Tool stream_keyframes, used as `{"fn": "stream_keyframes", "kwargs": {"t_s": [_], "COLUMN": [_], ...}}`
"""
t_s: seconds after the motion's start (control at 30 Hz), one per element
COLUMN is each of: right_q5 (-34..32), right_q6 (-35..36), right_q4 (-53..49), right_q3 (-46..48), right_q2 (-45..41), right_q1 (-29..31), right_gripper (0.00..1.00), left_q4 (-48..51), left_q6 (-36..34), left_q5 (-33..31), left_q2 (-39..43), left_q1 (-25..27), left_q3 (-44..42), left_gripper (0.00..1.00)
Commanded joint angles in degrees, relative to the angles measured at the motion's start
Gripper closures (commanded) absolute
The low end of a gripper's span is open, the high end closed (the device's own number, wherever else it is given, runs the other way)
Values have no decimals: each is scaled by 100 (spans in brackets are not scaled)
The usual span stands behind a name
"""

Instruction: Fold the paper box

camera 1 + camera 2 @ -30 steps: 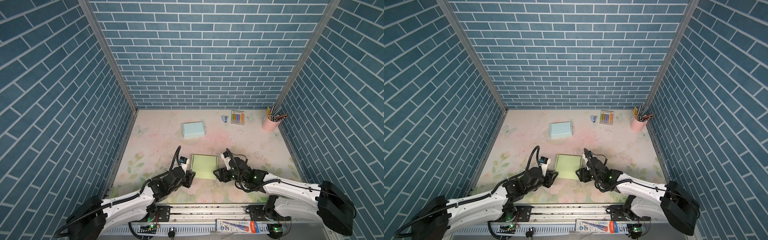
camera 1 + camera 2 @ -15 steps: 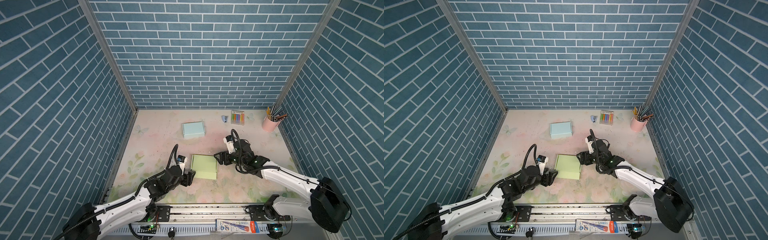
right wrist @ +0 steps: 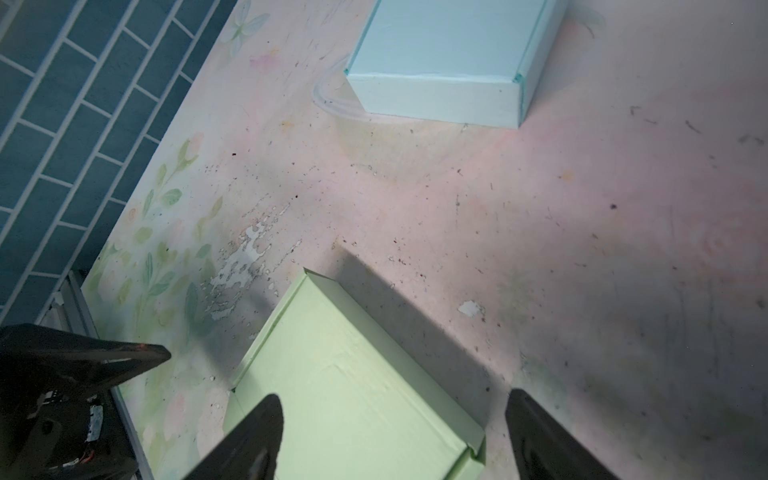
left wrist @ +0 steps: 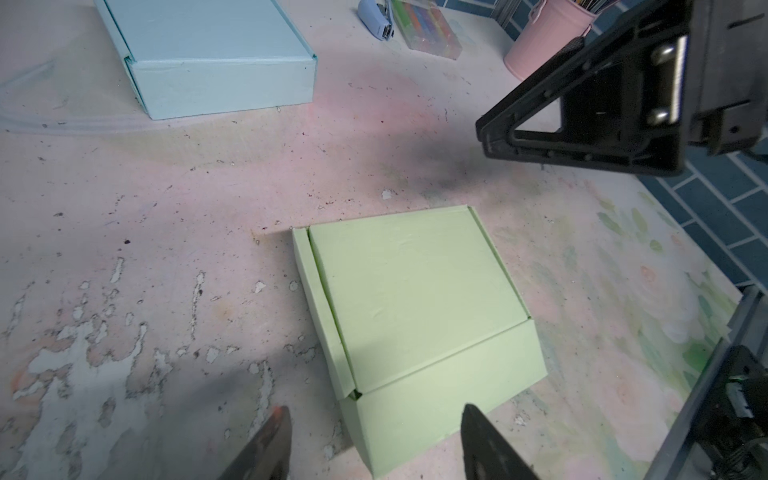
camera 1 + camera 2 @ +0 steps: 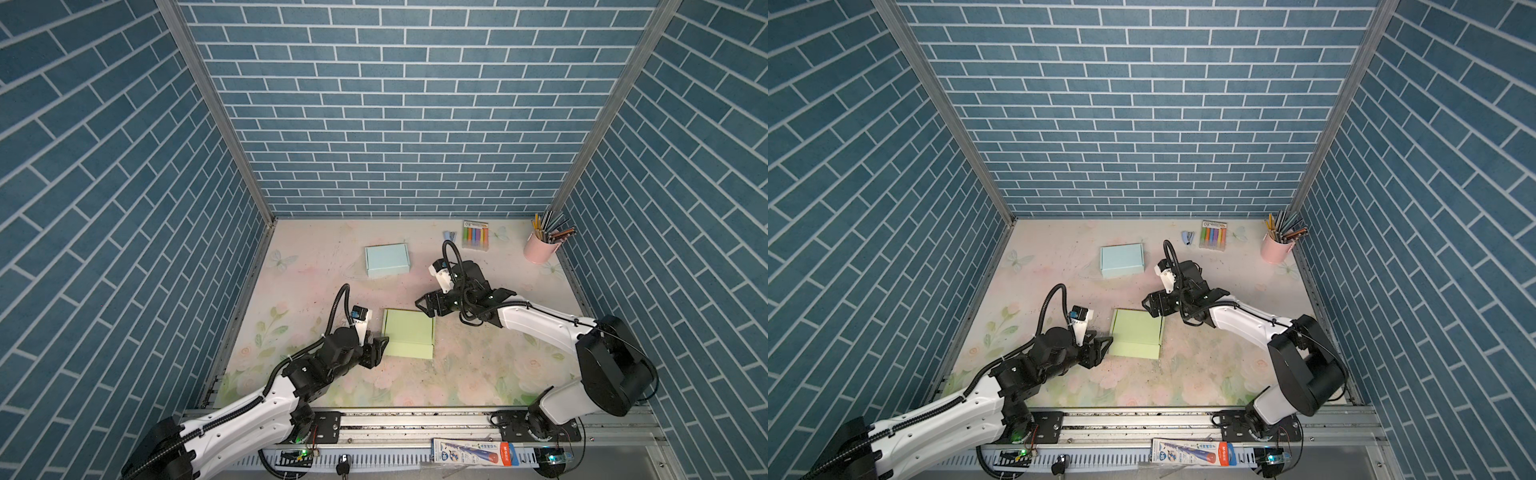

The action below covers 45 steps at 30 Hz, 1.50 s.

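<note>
1. Green flat paper box (image 5: 409, 338) lies closed on the floral mat (image 5: 316, 266), centre-front.
2. Pale-blue cardboard box (image 5: 387, 260) sits closed behind it.
3. Pink cup (image 5: 539, 252), far right, holds pencils (image 5: 550, 228).
4. I see the left gripper (image 5: 380, 349) spread apart, empty, just beside the green box.
5. Right gripper (image 5: 422, 308) is wide apart, empty, by its far right corner.

Closed flat green paper box (image 5: 409, 338), mid-table.
</note>
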<state>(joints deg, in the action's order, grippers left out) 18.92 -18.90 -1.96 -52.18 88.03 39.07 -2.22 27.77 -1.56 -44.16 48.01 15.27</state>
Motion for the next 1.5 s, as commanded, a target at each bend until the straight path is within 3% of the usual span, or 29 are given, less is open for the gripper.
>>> {"fn": "stream_keyframes", "kwargs": {"t_s": [0.0, 0.17, 0.43, 0.73, 1.47], "right_q5": [257, 489, 726, 1378, 600], "right_q6": [487, 599, 716, 571, 871], "right_q4": [-224, -301, -419, -21, -497], "right_q3": [-326, -642, -906, -663, -586], "right_q2": [304, 758, 1191, 1337, 1508], "right_q1": [0, -4, -2, 11, 338], "right_gripper": [14, 15, 15, 15, 18], "left_q4": [-113, -287, -719, -1207, -1891], "left_q6": [-24, -75, -75, 112, 374], "left_q5": [217, 308, 200, 156, -32], "left_q2": [-109, -276, -693, -1197, -1902], "left_q1": [59, 303, 838, 1038, 1100], "left_q3": [114, 87, -25, -95, -435], "left_gripper": [45, 66, 79, 82, 82]}}
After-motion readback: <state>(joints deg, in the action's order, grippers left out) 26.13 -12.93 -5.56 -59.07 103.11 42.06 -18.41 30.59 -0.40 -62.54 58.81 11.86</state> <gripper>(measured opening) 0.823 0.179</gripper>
